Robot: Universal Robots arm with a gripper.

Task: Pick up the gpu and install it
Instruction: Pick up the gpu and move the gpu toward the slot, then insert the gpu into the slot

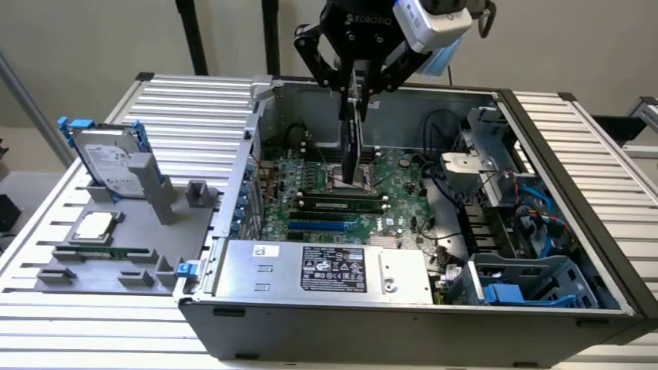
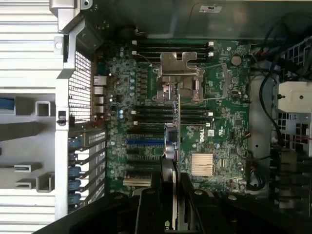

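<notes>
My gripper (image 1: 357,91) hangs over the open computer case (image 1: 411,316), shut on the top edge of the gpu (image 1: 352,146). The card hangs on edge, thin and dark, its lower end just above the green motherboard (image 1: 396,185) near the CPU socket. In the wrist view the gpu (image 2: 170,146) appears edge-on as a narrow strip running out from between my fingers (image 2: 157,192), over the motherboard's (image 2: 224,126) memory and expansion slots. I cannot tell whether the card's lower edge touches the board.
At the exterior view's left a grey fixture (image 1: 62,266) holds a silver hard drive with blue rails (image 1: 108,166) and a small square CPU chip (image 1: 95,226). Inside the case are the power supply (image 1: 329,268), a blue drive cage (image 1: 525,281) and loose cables (image 1: 494,200).
</notes>
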